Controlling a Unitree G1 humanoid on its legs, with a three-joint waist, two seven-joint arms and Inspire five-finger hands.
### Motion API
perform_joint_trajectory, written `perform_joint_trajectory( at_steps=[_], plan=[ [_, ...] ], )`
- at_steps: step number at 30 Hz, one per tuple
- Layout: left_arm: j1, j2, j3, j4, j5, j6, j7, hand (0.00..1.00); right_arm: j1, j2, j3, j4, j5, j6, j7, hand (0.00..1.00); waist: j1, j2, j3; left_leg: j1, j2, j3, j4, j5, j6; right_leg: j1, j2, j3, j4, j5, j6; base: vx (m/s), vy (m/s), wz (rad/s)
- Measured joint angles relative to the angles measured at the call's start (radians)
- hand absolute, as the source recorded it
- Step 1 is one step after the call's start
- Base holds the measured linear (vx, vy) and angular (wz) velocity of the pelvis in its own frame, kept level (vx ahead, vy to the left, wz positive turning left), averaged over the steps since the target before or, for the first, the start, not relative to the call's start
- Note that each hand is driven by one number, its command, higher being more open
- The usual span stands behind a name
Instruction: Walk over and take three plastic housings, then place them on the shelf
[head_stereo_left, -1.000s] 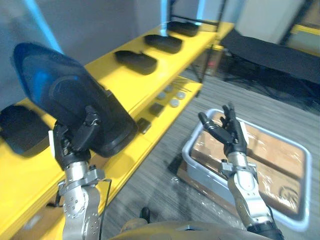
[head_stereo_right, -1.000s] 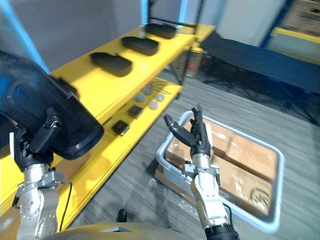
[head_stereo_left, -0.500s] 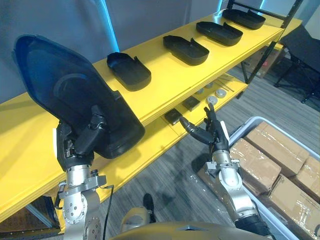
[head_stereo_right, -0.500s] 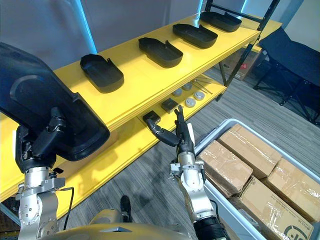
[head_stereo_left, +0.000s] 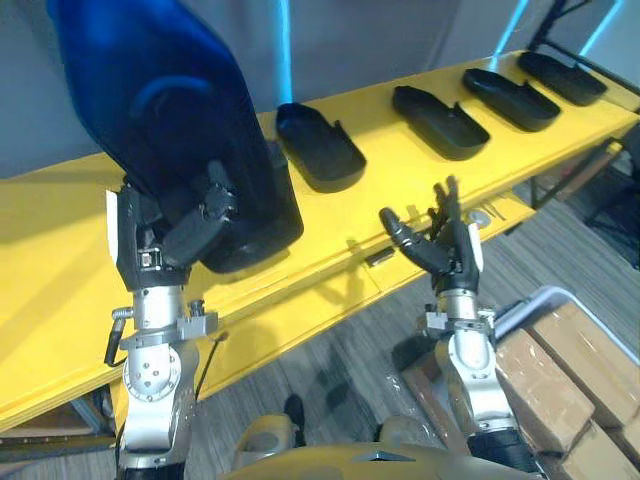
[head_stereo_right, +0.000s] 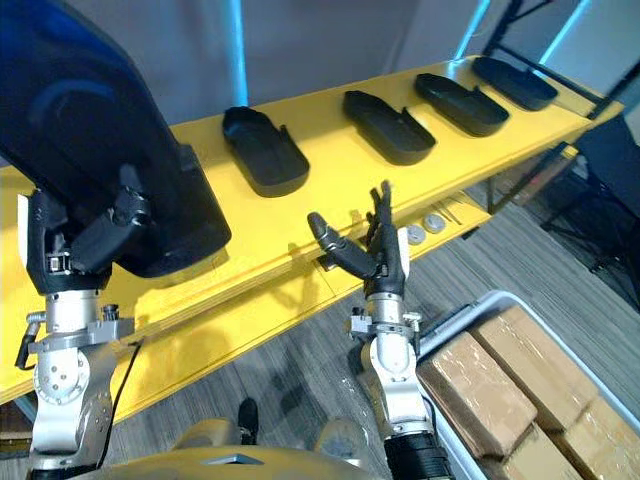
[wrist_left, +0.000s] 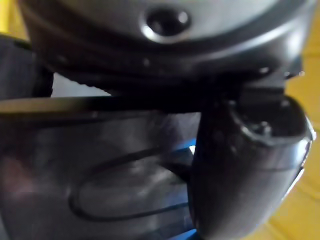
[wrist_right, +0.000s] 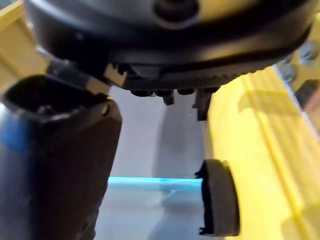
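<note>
Left hand (head_stereo_left: 165, 235): closed on the lower end of the held housing (head_stereo_left: 170, 110), fingers and thumb curled round it. In the left wrist view the thumb (wrist_left: 245, 165) lies against the dark plastic. The housing is large, dark and stands upright with a slight tilt, its broad face toward the camera. It sits at 10 o'clock in the head views, raised in front of the top shelf (head_stereo_left: 60, 290). Whether it touches the shelf cannot be told.

Right hand (head_stereo_left: 445, 250): open and holding nothing, fingers straight and pointing up, thumb spread toward 10 o'clock. It is near the middle of the view, just before the shelf's front edge.

Top shelf: yellow, running from 8 o'clock to 2 o'clock. Four dark housings lie on it in a row, hollow side up and apart from one another:
- near housing (head_stereo_left: 320, 150), just beside the held one
- second housing (head_stereo_left: 440, 122)
- third housing (head_stereo_left: 515, 97)
- far housing (head_stereo_left: 565, 77), at 2 o'clock

Lower shelf (head_stereo_right: 230, 320): yellow, with small round discs (head_stereo_right: 425, 228) lying on it just behind the right hand.

Floor, 4 to 5 o'clock: a pale bin (head_stereo_right: 465, 315) holding brown cartons (head_stereo_right: 480, 385). No print on the cartons can be made out.
</note>
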Motion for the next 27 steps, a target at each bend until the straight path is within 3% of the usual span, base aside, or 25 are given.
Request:
perform_joint_trajectory(
  at_steps=[2,4,5,6,10,17,23,25,26,27],
  plan=[
    [0.002,0.004,-0.001,0.01,0.001,0.001,0.02,0.0,0.0,-0.011,-0.005,-0.024,0.0,-0.015,0.009,1.0,-0.012,0.007,0.0,0.015,-0.001,-0.034,0.004,-0.003,-0.004,-0.011,0.031,0.047,-0.071,0.01,0.015,0.23,-0.017,0.64],
    [0.008,0.002,-0.002,0.016,0.001,0.005,0.039,0.0,-0.001,-0.031,-0.005,-0.052,0.0,-0.017,0.024,1.0,-0.014,-0.005,-0.008,0.026,-0.009,-0.074,0.011,-0.017,-0.026,0.0,0.05,0.074,-0.188,0.059,0.045,0.22,-0.097,0.68],
    [0.01,0.002,-0.002,0.016,0.001,0.005,0.043,0.0,-0.002,-0.036,-0.005,-0.062,0.0,-0.017,0.028,1.0,-0.012,-0.011,-0.011,0.025,-0.013,-0.08,0.019,-0.025,-0.037,0.009,0.052,0.072,-0.226,0.096,0.038,0.21,-0.147,0.58],
    [0.019,0.002,-0.001,0.017,0.001,0.007,0.05,0.0,-0.005,-0.039,-0.005,-0.083,0.0,-0.017,0.033,1.0,-0.006,-0.026,-0.02,0.024,-0.025,-0.088,0.038,-0.047,-0.052,0.029,0.053,0.067,-0.284,0.209,0.034,0.23,-0.189,0.44],
    [0.073,-0.05,-0.02,0.019,-0.037,0.007,0.021,0.0,-0.008,-0.091,-0.021,-0.165,-0.001,-0.017,0.037,1.0,0.005,0.022,-0.046,-0.015,0.025,-0.098,0.107,-0.104,-0.09,0.125,0.099,-0.002,-0.419,0.211,0.038,0.19,-0.175,0.33],
    [0.072,-0.058,-0.058,-0.074,-0.096,-0.031,-0.086,0.0,-0.011,-0.113,-0.094,-0.301,-0.043,-0.05,-0.041,1.0,0.006,0.036,-0.053,0.001,0.041,-0.083,0.075,-0.095,-0.094,0.139,0.116,-0.013,-0.435,0.21,0.032,0.05,-0.057,0.12],
    [0.077,-0.038,-0.057,-0.162,-0.131,-0.058,-0.099,0.0,-0.009,-0.11,-0.088,-0.383,-0.014,-0.091,-0.006,1.0,-0.006,0.048,-0.079,0.015,0.025,-0.102,0.035,-0.07,-0.088,0.155,0.104,-0.024,-0.451,0.208,0.029,-0.04,0.005,0.09],
    [0.086,-0.038,-0.058,-0.164,-0.135,-0.059,-0.102,0.0,-0.007,-0.101,-0.071,-0.384,0.006,-0.097,0.01,1.0,-0.021,0.06,-0.087,0.013,0.023,-0.108,0.005,-0.067,-0.097,0.168,0.095,-0.072,-0.452,0.205,0.027,-0.08,-0.015,0.51],
    [0.087,-0.037,-0.058,-0.164,-0.138,-0.059,-0.107,0.0,-0.005,-0.096,-0.069,-0.384,0.004,-0.097,0.011,1.0,-0.025,0.061,-0.088,0.013,0.037,-0.069,-0.004,-0.079,-0.083,0.173,0.091,-0.095,-0.452,0.205,0.027,-0.08,-0.024,0.88],
    [0.088,-0.038,-0.062,-0.163,-0.168,-0.059,-0.128,0.0,-0.002,-0.088,-0.072,-0.385,0.001,-0.097,0.006,1.0,-0.042,0.06,-0.088,0.009,0.074,0.043,-0.016,-0.083,-0.089,0.184,0.077,-0.144,-0.452,0.205,0.027,-0.08,-0.02,1.19]
  ],
)
